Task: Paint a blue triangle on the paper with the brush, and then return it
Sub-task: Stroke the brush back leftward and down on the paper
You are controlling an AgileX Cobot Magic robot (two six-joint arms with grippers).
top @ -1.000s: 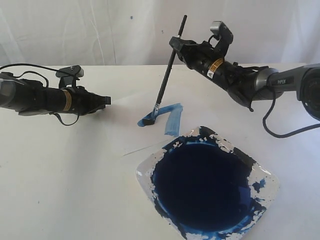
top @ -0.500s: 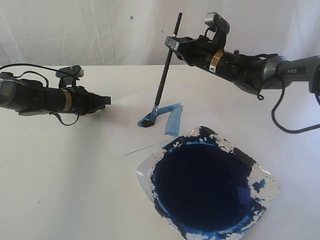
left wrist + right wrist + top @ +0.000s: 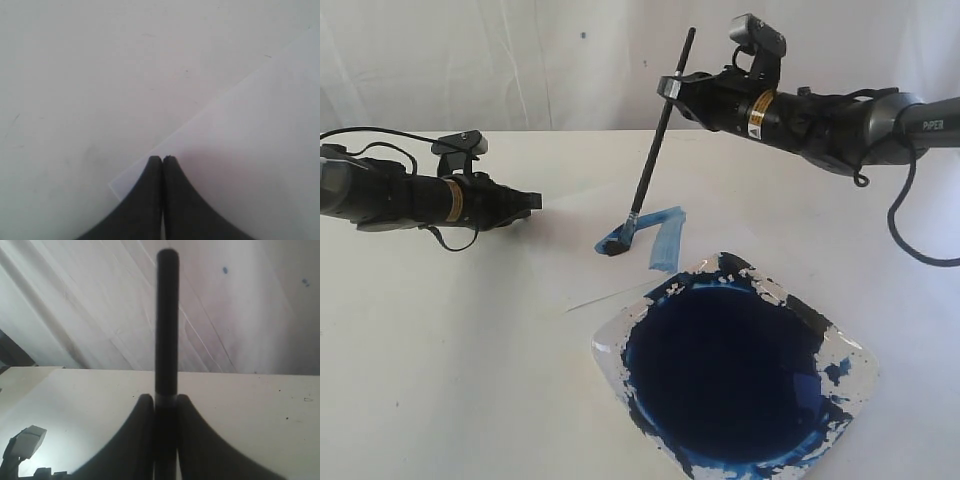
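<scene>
My right gripper (image 3: pixel 670 88) is shut on the upper handle of the brush (image 3: pixel 655 150), which leans steeply with its bristles touching the paper (image 3: pixel 570 215). In the right wrist view the black handle of the brush (image 3: pixel 166 320) rises between the right gripper's (image 3: pixel 165 399) jaws. The blue triangle (image 3: pixel 648 235) is streaky blue strokes around the brush tip, just behind the dish. My left gripper (image 3: pixel 535 203) is shut and empty at the paper's left edge; in the left wrist view that gripper (image 3: pixel 162 159) hovers over a corner of the paper (image 3: pixel 250 130).
A square clear dish (image 3: pixel 850 350) holding a large dark-blue pool of paint (image 3: pixel 725 375) sits in front of the paper, close to the strokes. A white backdrop hangs behind the table.
The right arm has swung, its body rising and turning more level. The brush top tipped left, then back right. Its tip stays at the left end of the strokes. The left arm is still.
</scene>
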